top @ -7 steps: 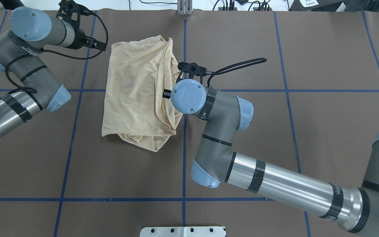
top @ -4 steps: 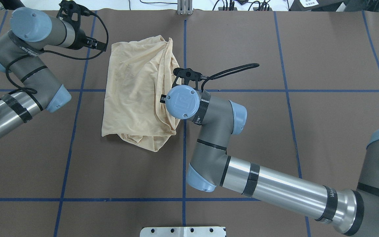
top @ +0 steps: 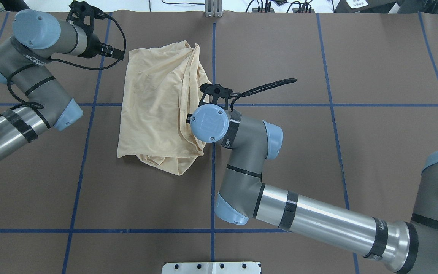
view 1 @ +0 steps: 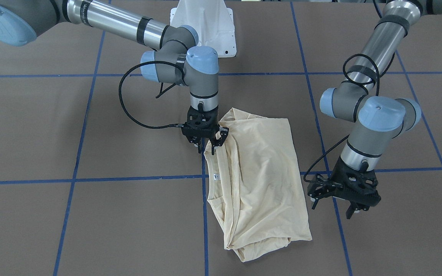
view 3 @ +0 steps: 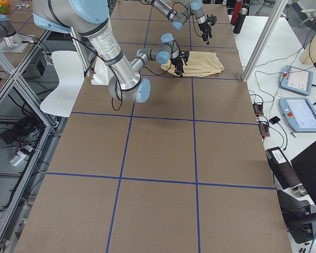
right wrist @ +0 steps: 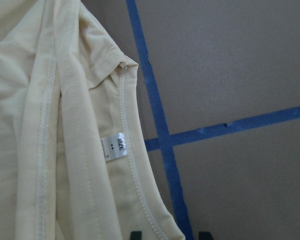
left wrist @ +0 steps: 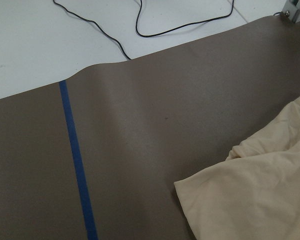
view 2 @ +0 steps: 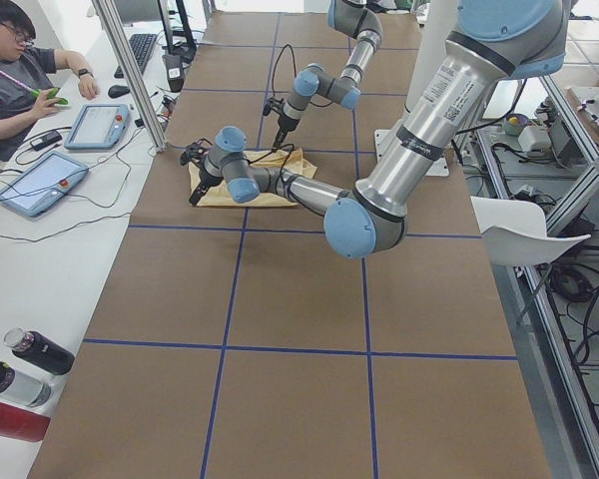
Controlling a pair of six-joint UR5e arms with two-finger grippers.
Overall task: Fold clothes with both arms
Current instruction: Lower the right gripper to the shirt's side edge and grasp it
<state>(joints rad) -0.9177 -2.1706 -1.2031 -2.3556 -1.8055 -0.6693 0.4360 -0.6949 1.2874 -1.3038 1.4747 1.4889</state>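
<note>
T-shirt (top: pixel 154 102): thin matt cloth, stitched hems. Table cover (top: pixel 375 152): matt brown sheet. Right arm (top: pixel 318 220): shiny metal tube.

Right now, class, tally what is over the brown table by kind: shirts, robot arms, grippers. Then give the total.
Cream-yellow T-shirt: 1
Robot arms: 2 (left arm, right arm)
Grippers: 2 (left gripper, right gripper)
Total: 5

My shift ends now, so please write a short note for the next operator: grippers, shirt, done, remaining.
Right gripper: open, holding nothing, low at the right edge of the pale cream-yellow thin-fabric T-shirt, near its small white neck label.
Left gripper: open, apart from the shirt, beside its far left corner.
Done: shirt lies roughly doubled, rumpled, on the brown table cover.
Left: grip the edge, finish a neat fold.
</note>
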